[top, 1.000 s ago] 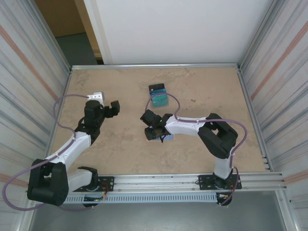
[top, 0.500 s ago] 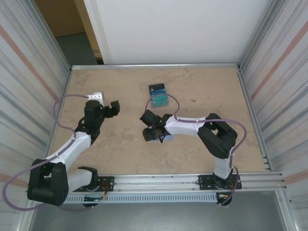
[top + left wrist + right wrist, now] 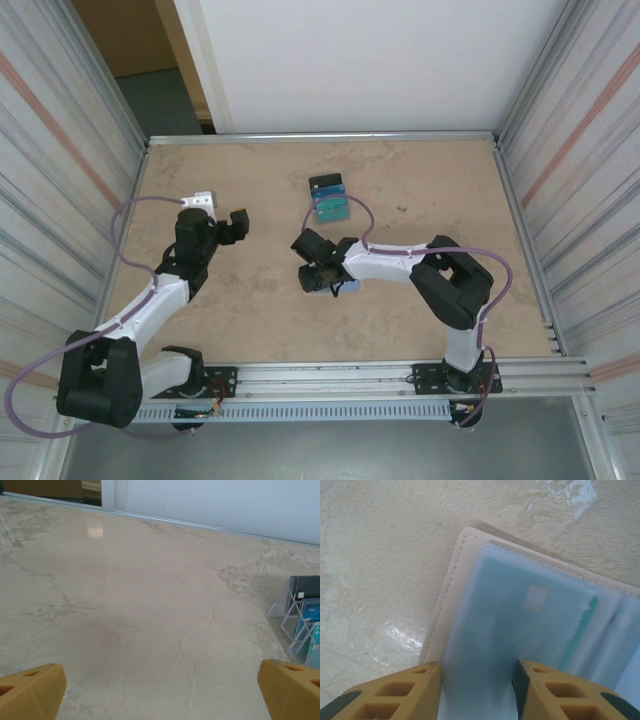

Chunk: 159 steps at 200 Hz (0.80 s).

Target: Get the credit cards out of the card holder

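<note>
Cards (image 3: 304, 587) stand in a clear rack (image 3: 280, 614) far across the desk (image 3: 125, 580), but one teal card (image 3: 530, 612) lies sleeved in the open card holder (image 3: 447, 595) mid-desk, right gripper (image 3: 477, 690) jaws partly apart over it, left gripper (image 3: 160, 685) jaws wide, idle.

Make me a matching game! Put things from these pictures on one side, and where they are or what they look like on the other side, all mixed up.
Things:
1. left gripper
2. right gripper
3. card holder
4. card stand

Descriptions:
A. lies open, tan edge, pale blue inside
B. fingers wide apart over the table
C. see-through, on the table's far half
D. right above the open holder

Pairs: 1-B, 2-D, 3-A, 4-C
</note>
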### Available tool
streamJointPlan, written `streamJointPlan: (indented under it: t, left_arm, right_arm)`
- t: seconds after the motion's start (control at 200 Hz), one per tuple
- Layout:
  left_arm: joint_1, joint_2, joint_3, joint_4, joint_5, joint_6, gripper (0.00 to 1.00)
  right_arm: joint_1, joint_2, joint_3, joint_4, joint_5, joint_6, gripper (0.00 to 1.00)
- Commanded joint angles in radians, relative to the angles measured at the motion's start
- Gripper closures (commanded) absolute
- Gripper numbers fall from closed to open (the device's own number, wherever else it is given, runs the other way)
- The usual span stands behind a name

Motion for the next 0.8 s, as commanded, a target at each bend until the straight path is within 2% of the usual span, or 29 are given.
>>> streamJointPlan:
  t: [0.0,0.316,0.411,0.561,0.792]
  left_arm:
    - [0.005,-0.033,0.027,-0.012,0.007,-0.007,0.01]
    - [-0.031,-0.066,0.036,-0.021,-0.024,0.037,0.01]
    - [-0.075,-0.07,0.047,-0.023,-0.066,0.083,0.01]
    - [-0.169,-0.075,0.046,0.006,-0.141,0.15,0.01]
    - [-0.303,-0.071,0.031,0.027,-0.228,0.198,0.01]
  right_arm:
    - [-0.023,0.009,-0.05,-0.006,-0.044,0.026,0.62]
    - [-0.051,-0.056,-0.082,0.037,-0.069,0.021,0.79]
    - [-0.051,-0.077,-0.086,0.041,-0.073,0.008,0.85]
    - [-0.049,-0.122,-0.117,0.078,-0.102,-0.013,0.88]
    - [-0.051,-0.179,-0.168,0.085,-0.08,-0.004,0.87]
